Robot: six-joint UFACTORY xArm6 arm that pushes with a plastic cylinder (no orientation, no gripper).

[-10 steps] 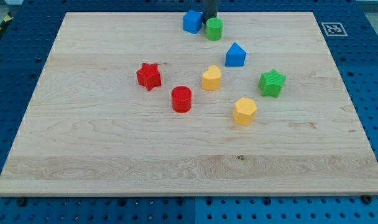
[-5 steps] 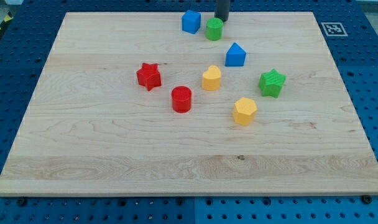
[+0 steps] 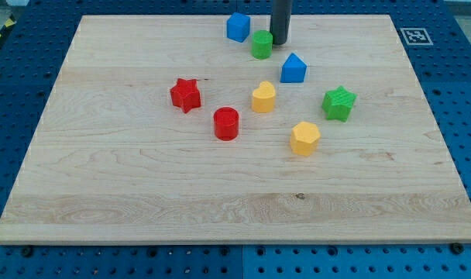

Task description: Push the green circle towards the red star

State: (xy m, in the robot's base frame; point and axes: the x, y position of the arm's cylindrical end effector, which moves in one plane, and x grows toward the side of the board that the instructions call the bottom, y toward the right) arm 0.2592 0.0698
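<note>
The green circle (image 3: pixel 261 44) stands near the view's top, just below and right of a blue block (image 3: pixel 238 27). My tip (image 3: pixel 279 43) is right beside the green circle, on its right side, touching or nearly touching it. The red star (image 3: pixel 185 94) lies lower and to the left, well apart from the green circle.
A red cylinder (image 3: pixel 226 123) sits below and right of the red star. A yellow heart-like block (image 3: pixel 263 98), a blue house-shaped block (image 3: pixel 293 68), a green star (image 3: pixel 338 103) and a yellow hexagon (image 3: pixel 304 139) lie to the right. The wooden board (image 3: pixel 104 194) holds them all.
My tip has moved from above the green circle round to its right side and downward. The green circle has shifted slightly down and left.
</note>
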